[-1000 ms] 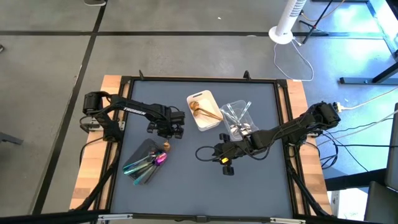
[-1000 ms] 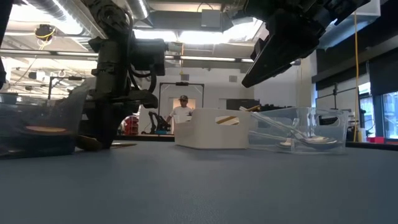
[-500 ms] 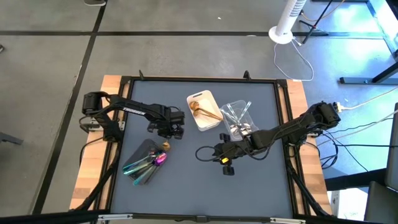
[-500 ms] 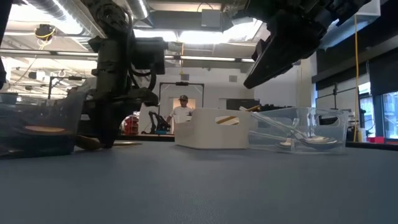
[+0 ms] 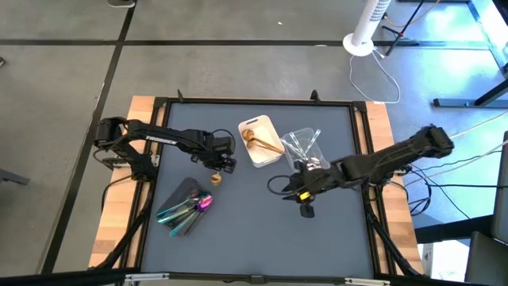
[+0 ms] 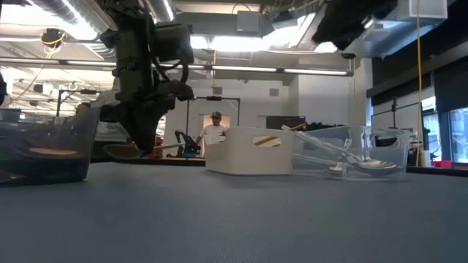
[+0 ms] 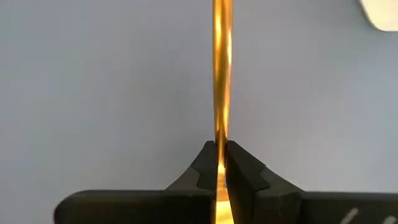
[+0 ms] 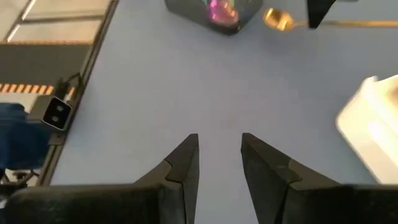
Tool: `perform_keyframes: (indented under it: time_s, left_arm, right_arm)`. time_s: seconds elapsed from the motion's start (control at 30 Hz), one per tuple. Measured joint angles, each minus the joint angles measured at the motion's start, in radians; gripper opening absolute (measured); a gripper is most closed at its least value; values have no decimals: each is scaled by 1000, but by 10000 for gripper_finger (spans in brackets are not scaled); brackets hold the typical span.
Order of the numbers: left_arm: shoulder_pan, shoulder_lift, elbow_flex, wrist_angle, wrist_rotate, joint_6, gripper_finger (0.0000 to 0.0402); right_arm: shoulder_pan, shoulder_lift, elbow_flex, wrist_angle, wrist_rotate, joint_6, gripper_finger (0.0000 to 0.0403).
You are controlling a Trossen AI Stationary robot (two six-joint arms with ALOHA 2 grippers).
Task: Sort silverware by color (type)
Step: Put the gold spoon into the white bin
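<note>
Sorting nearly complete: left gripper (image 7: 221, 163) clenched on last loose gold spoon (image 5: 216, 178); right gripper (image 8: 219, 158) released, empty.

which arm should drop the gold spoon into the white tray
Left. Its hand is shut on the gold spoon, lifted off the mat just beside the white tray. The right hand is open and empty, farther away near the clear tray.

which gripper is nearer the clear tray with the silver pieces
Right. The right gripper hovers open just beside the clear tray; the left gripper, shut on a gold spoon, is farther off, past the white tray.
</note>
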State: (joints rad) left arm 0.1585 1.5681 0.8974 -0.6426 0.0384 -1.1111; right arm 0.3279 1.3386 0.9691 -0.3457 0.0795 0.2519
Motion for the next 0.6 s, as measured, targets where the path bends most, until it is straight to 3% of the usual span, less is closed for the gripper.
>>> perform_keyframes:
  time_s: [0.6]
  left_arm:
    - [0, -75, 1, 124, -77, 150, 7]
  right_arm:
    - [-2, -497, 1, -201, 1, -17, 111]
